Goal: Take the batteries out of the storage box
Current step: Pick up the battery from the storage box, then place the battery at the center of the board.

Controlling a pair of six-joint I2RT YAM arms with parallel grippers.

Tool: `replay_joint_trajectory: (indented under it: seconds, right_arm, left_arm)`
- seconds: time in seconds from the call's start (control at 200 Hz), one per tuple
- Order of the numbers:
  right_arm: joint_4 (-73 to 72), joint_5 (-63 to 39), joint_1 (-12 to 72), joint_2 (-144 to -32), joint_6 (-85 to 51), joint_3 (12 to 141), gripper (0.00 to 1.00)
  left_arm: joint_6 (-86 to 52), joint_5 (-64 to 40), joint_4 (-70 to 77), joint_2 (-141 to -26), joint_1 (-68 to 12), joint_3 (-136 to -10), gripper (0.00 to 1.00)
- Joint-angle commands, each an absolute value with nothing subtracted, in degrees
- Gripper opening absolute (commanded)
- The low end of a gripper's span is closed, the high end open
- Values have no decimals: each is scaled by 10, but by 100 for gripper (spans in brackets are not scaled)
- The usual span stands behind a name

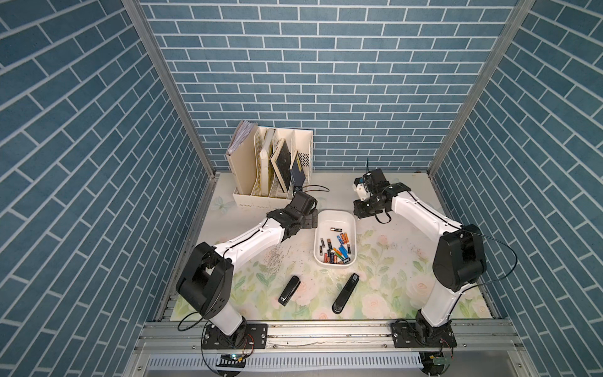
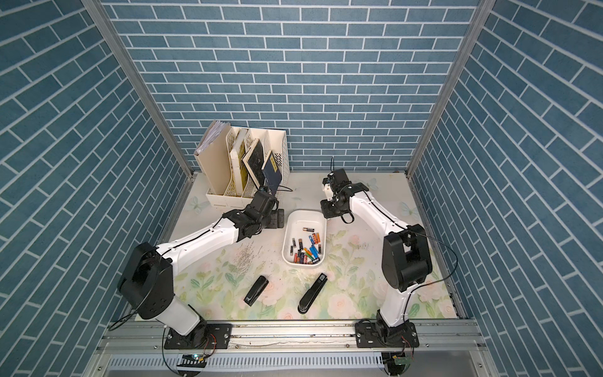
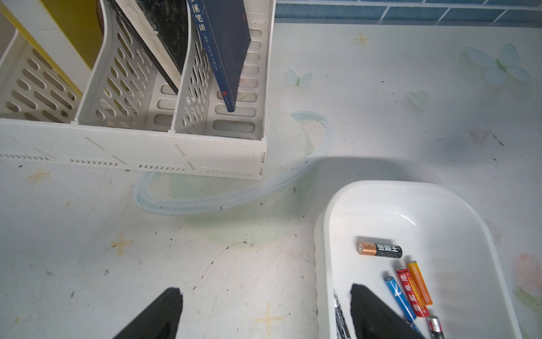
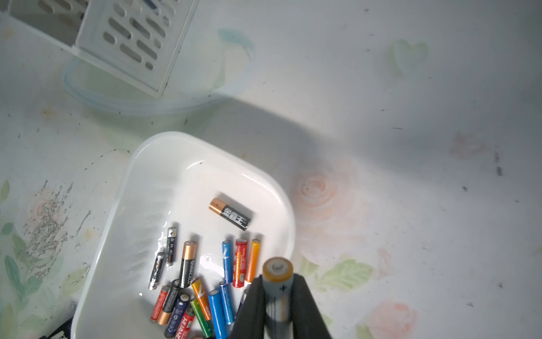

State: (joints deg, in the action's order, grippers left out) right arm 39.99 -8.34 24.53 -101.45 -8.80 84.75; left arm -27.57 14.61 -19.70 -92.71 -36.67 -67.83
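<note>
We are clamping one battery (image 4: 277, 273) in the right gripper (image 4: 277, 283), just beside the box (image 4: 137, 182) where the other batteries (image 4: 187, 264) are lying. We are aiming to lay it flat on the table (image 4: 410, 146), well clear. The left gripper (image 3: 265, 289) is gaping empty.
</note>
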Motion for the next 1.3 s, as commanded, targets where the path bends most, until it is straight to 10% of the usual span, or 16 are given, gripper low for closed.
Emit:
replay_joint_trajectory:
  seconds: [0.0, 1.295]
  right_arm:
    - [420, -80, 228, -991, -99, 805, 16]
    - [300, -64, 193, -1067, -148, 646, 17]
  left_arm:
    - [-272, 142, -210, -941, -371, -698, 94]
    - [-276, 124, -221, -996, -388, -722, 94]
